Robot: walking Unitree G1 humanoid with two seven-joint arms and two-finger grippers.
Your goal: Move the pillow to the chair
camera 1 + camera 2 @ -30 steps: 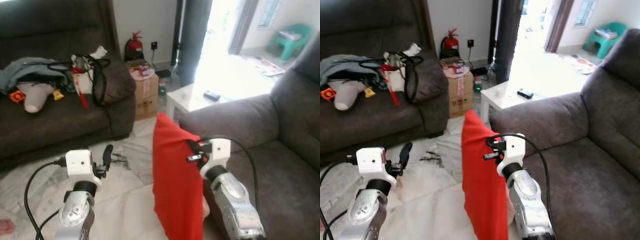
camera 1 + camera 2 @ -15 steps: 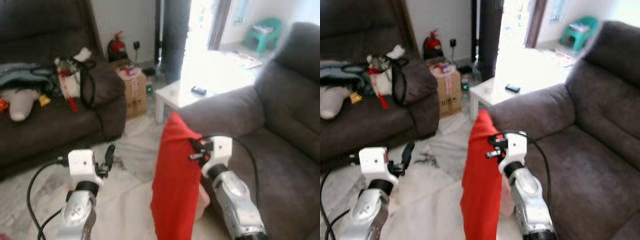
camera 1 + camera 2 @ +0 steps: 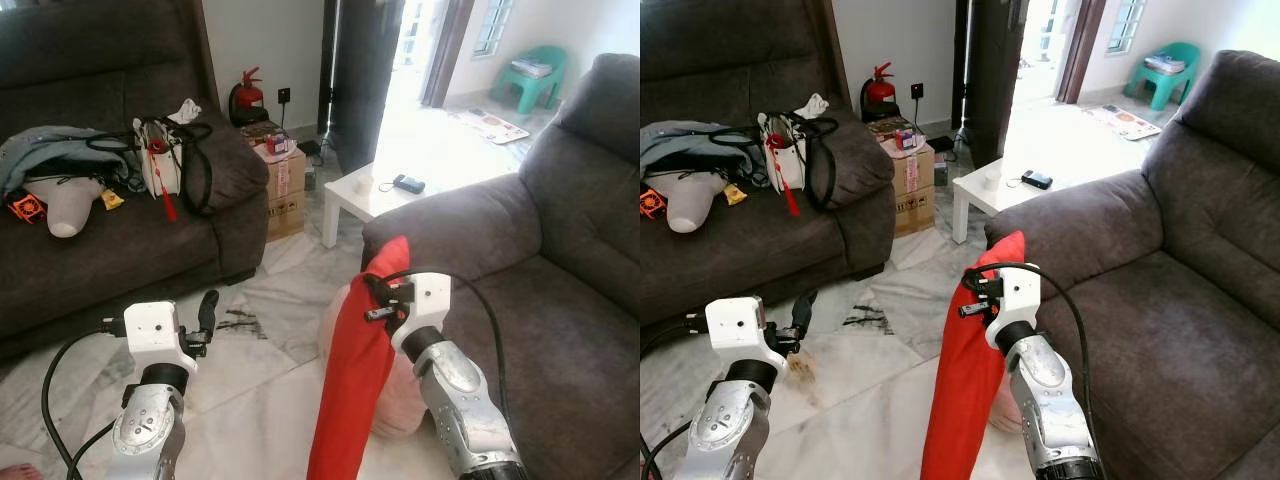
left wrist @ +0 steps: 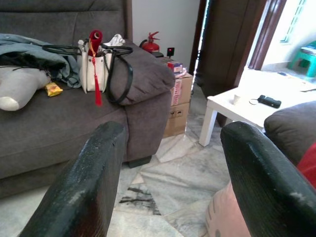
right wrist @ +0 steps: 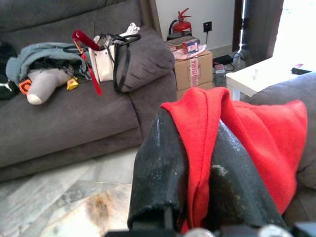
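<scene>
At lower centre, the right gripper (image 5: 197, 163) pinches the red pillow (image 3: 350, 400) by its top corner; it hangs vertically beside the chair (image 3: 560, 300). The left gripper (image 4: 168, 173) is spread, empty.

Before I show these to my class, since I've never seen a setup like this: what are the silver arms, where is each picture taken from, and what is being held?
The silver arms belong to a walking humanoid robot; each ends in a gripper with two long black fingers. The two wide pictures come from a stereo camera on its head, looking forward and down. The other two come from a camera on each wrist, looking along that gripper's fingers.

The right gripper is shut on the red pillow, which hangs down from it beside the grey chair; the right wrist view shows the fingers pinching the red fabric. The left gripper is open and holds nothing.

Around it: a dark sofa bearing a white handbag, a cardboard box, a fire extinguisher and a white table.
</scene>
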